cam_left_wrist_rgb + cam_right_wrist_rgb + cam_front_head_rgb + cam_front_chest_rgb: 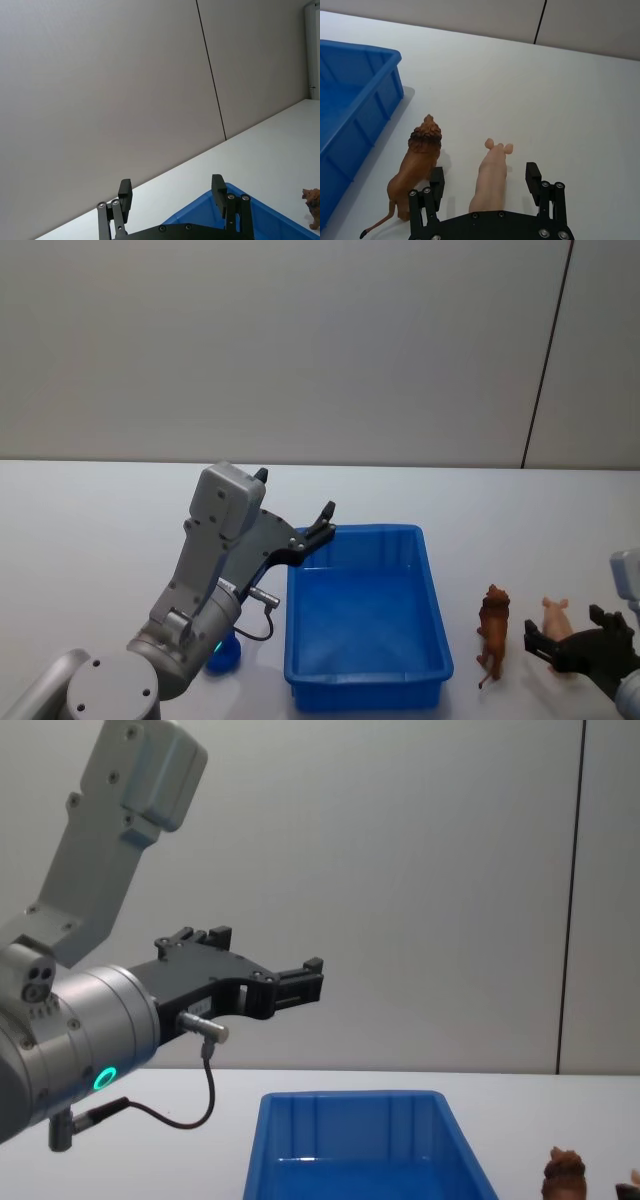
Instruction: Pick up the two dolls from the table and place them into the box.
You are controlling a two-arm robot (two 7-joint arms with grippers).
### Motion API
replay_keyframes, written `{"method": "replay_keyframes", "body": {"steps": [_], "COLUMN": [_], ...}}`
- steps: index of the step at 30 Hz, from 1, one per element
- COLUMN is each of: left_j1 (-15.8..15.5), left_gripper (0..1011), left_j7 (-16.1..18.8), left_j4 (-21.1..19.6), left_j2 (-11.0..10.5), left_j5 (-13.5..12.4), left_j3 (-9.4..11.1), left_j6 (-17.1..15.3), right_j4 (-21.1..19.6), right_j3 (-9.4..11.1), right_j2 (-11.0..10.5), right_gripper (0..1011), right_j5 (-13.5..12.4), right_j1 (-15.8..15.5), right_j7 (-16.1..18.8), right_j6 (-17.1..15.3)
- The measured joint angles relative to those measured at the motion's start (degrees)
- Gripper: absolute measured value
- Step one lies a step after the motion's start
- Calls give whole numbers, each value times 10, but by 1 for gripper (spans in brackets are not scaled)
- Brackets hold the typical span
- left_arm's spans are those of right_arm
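Observation:
Two dolls stand on the white table to the right of the box: a brown lion and a pink pig. My right gripper is low over the table and open, its fingers on either side of the pig's rear half with a gap on each side. The lion is just outside one finger. The blue box is open-topped with nothing in it. My left gripper hangs open and holds nothing, raised above the box's far left corner.
A small blue round object lies on the table left of the box, under my left arm. A grey wall stands behind the table. The lion's head pokes up right of the box in the chest view.

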State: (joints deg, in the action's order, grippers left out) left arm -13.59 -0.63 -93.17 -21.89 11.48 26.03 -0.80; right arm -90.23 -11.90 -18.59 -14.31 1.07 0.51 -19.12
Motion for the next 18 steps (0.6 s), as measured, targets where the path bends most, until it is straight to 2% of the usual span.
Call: {"method": "replay_keyframes", "body": {"steps": [15,18], "left_j1": [0,0], "left_gripper": [1001,1001], "left_j7": [0,0], "left_j4": [0,0], "left_j2": [0,0], "left_j5": [0,0], "left_j3": [0,0], "left_j6": [0,0], "right_j4": [46,55], "right_j3": [4,5], "right_j2": [17,19], "right_gripper": [994,922], "right_j5": [-17,-21], "right_j1": [32,39], "right_j7": [-3,-1], "right_j6": [-49,-59]}}
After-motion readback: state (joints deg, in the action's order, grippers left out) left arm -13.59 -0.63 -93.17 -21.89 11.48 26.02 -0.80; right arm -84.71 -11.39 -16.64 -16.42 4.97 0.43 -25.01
